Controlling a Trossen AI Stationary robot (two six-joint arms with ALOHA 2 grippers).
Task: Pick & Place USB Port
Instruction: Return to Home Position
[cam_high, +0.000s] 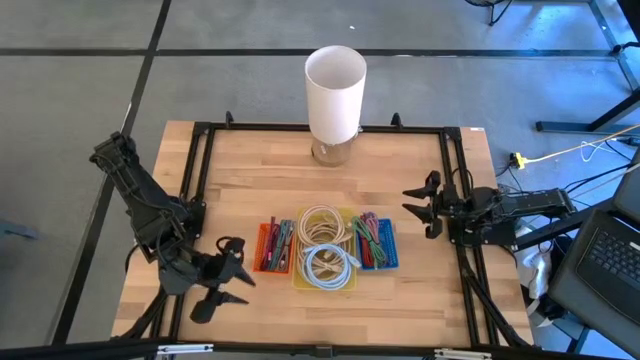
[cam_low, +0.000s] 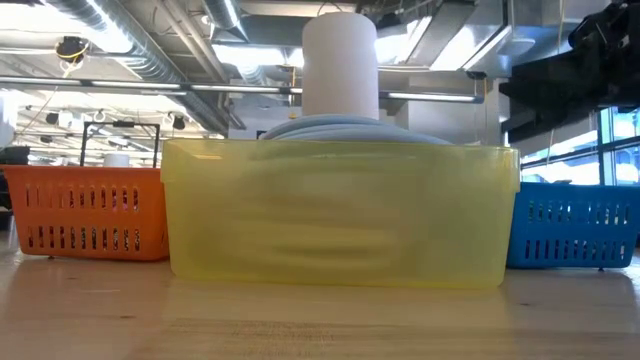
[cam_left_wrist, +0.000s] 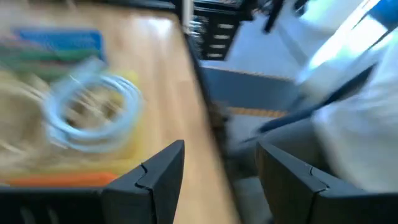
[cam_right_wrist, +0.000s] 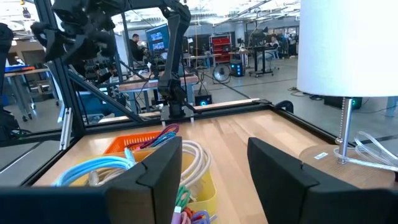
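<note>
Your left gripper (cam_high: 232, 272) hovers over the near left part of the table (cam_high: 250, 170), its fingers apart and holding nothing. The right gripper (cam_high: 422, 207) waits at the right edge, also apart and empty. At the far edge stands the white lamp (cam_high: 335, 85). In the middle, toward the near side, you have the yellow bin (cam_low: 340, 215), with the orange bin (cam_low: 90, 215) touching its left side and the blue bin (cam_low: 570, 225) its right. A cream cable (cam_high: 320, 225) and a light blue cable (cam_high: 328, 265) lie coiled in the yellow bin, and thin coloured cables (cam_high: 373, 240) fill the side bins. No cable shows on the bare wood, but I judge the left arm still at work, on its way to the orange bin. For the next move, bring the left arm toward the orange bin.
</note>
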